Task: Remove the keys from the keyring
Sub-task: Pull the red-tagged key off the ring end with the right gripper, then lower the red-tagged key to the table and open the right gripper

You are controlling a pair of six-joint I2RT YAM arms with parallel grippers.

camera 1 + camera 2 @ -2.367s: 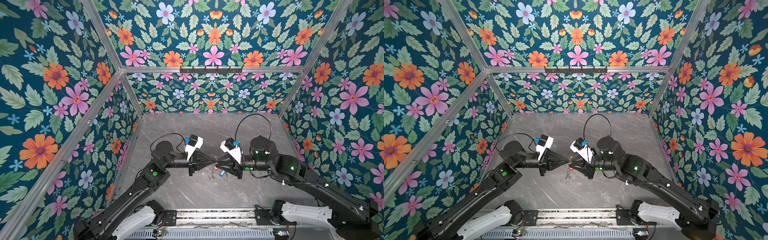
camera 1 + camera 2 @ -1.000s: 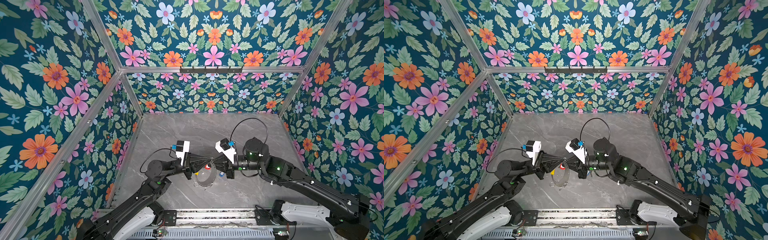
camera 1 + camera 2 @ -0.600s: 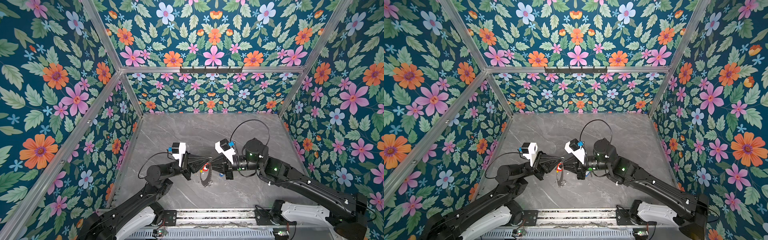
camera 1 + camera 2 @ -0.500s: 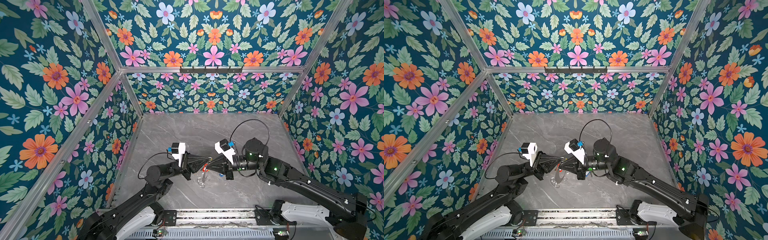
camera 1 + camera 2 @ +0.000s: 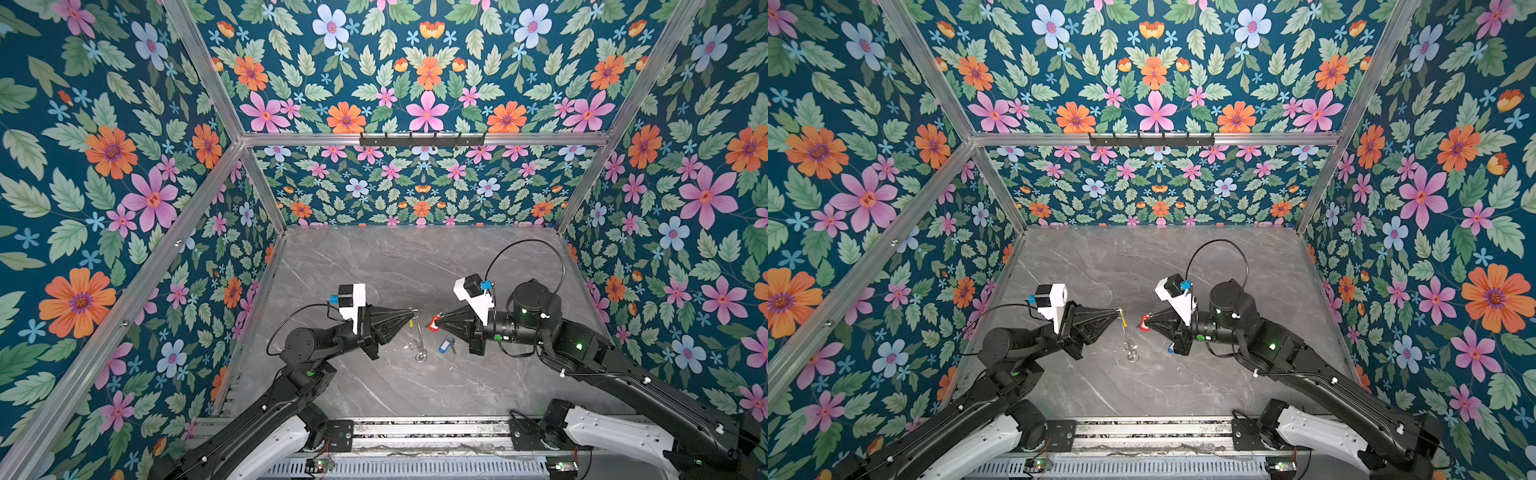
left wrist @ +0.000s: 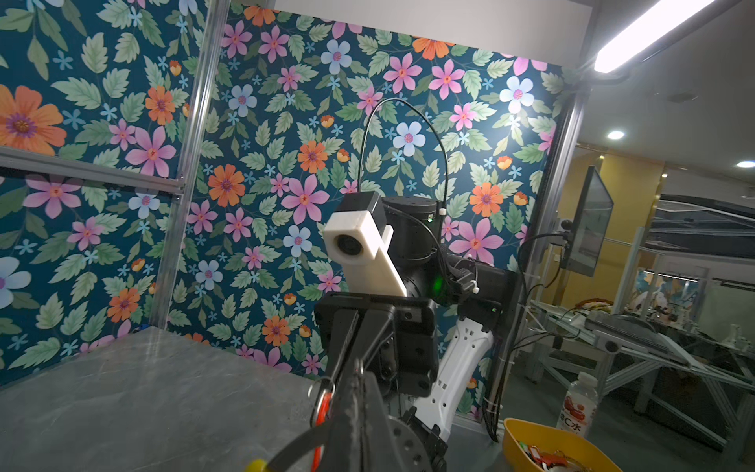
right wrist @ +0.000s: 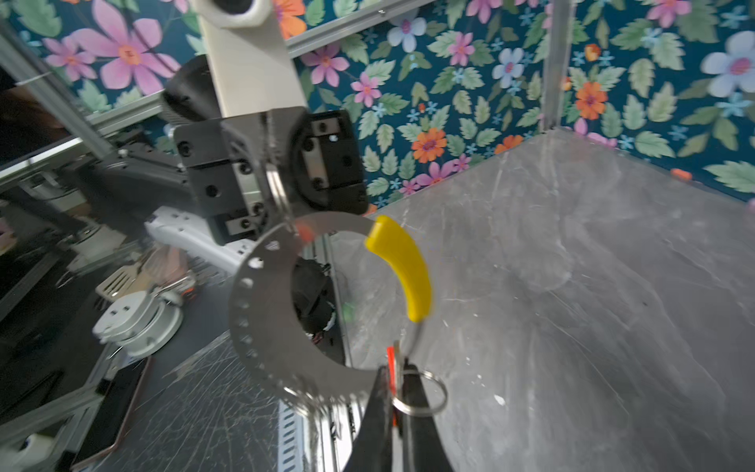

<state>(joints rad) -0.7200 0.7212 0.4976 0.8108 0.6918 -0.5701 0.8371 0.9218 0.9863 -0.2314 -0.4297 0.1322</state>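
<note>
Left fingers (image 5: 395, 319) clenched on the keyring (image 5: 421, 355) have drawn apart from right fingers (image 5: 453, 322) gripping the red-tagged key (image 5: 433, 323).

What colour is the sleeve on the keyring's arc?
Yellow; the sleeve shows best in the right wrist view.

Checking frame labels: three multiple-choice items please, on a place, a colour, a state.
1. The small silver key with the blue plastic tag lies: A on the grey marble tabletop; B in jaws; C on the wall.
2. Sleeve on the large silver wire keyring is: A green; B yellow; C black.
3. The right gripper's jaws are: A wide open; B shut on the red-tagged silver key; C shut empty.
Key: A, it lies flat on the stone; B, yellow arc in the right wrist view; B, red tag pinched.
</note>
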